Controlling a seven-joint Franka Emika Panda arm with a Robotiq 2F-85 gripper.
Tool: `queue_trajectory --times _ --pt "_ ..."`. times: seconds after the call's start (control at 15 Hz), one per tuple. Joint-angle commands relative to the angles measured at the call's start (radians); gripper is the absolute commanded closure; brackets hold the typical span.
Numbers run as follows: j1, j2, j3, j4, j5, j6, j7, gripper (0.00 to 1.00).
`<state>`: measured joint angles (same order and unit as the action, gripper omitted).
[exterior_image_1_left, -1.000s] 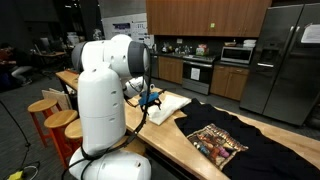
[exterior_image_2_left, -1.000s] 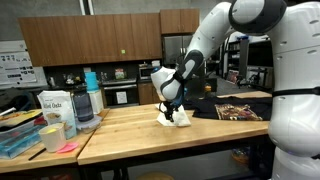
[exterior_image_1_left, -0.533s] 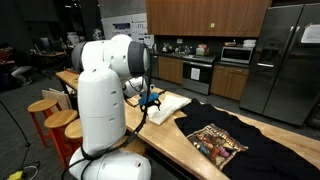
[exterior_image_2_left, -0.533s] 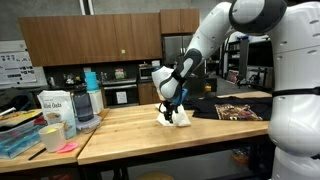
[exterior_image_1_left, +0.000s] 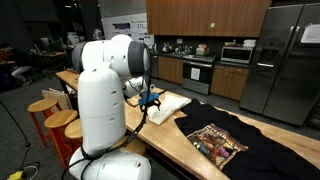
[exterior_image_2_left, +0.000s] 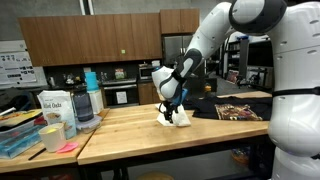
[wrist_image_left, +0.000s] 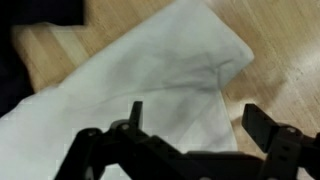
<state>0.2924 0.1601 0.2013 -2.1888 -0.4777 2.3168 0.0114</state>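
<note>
A white cloth (wrist_image_left: 140, 75) lies crumpled on the wooden table (exterior_image_2_left: 140, 130); in both exterior views it shows as a pale heap (exterior_image_1_left: 165, 106) (exterior_image_2_left: 178, 118) under the arm's wrist. My gripper (wrist_image_left: 195, 115) hangs just above it, jaws wide open and nothing between them. One finger (wrist_image_left: 135, 112) is over the cloth, the other finger (wrist_image_left: 262, 125) is over the bare wood past the cloth's edge. In an exterior view the gripper (exterior_image_2_left: 170, 103) points down at the cloth's top. A black T-shirt with a coloured print (exterior_image_1_left: 215, 140) lies flat beside the cloth.
Jars and containers (exterior_image_2_left: 60, 108) stand at one end of the table. Orange stools (exterior_image_1_left: 55, 120) line the table's side. Kitchen cabinets, an oven (exterior_image_1_left: 196, 72) and a steel fridge (exterior_image_1_left: 285, 60) fill the background.
</note>
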Motion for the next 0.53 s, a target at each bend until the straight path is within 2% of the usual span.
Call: queue_trajectory --times 0.0,0.47 --pt "-0.009 -0.003 0.008 -0.006 0.012 0.020 -0.024 0.00" --pt "-0.016 0.008 0.011 0.005 0.053 0.031 -0.063 0.00"
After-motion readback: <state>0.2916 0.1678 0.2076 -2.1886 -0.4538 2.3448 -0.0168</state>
